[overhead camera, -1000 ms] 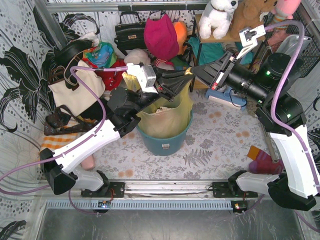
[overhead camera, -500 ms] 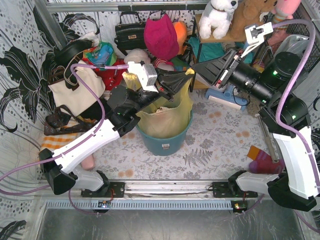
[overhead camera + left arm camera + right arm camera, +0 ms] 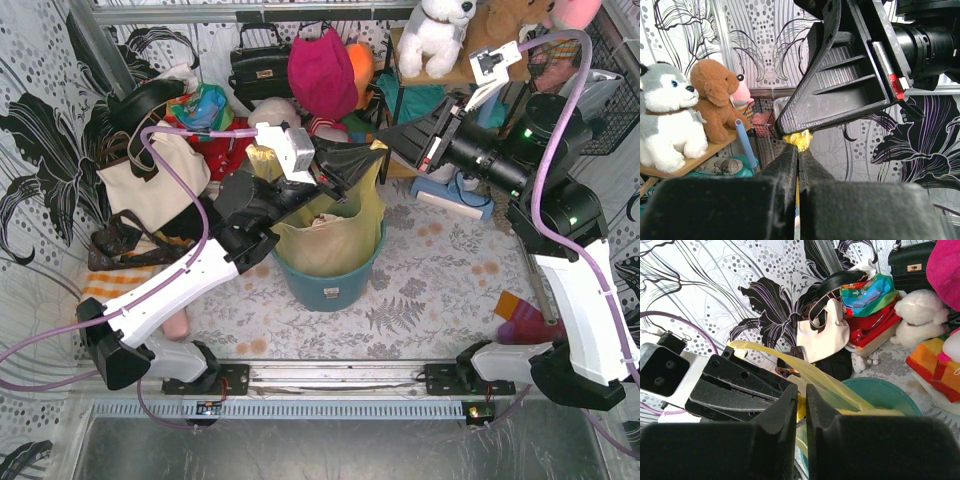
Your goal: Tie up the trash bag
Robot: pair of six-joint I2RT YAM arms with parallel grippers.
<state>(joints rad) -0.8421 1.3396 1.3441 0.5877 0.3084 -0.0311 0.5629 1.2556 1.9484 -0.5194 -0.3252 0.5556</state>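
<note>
since both arms meet at one spot, the relation that matters is tip to tip. the left gripper (image 3: 798, 152) has its jaws pressed together with a sliver of yellow film between them. the right gripper (image 3: 801, 392) is all but closed, and its tip pinches a small wad of the same film just beyond the left tip. so each has hold of the trash bag (image 3: 335, 235) at its top right corner.

the bag body hangs straight below both tips, seated in the teal bin (image 3: 330, 292), with paper waste showing through. its raised rim runs roughly left to right across the bin mouth. the other corner stands up free at the far left, near the left wrist, and no gripper holds it.

neither arm is nearer, as both are on the film. my guess is the next move needs the tips to part along that left-right axis or cross over each other. thin film, so it could slip or tear.

room: the near side and right of the bin are open patterned table (image 3: 440, 290). the far side is crowded with the cream tote (image 3: 150, 185), the handbag (image 3: 262, 65) and the plush toy (image 3: 435, 30) on a shelf close behind the right arm. pulling up or toward the bases looks safest.
</note>
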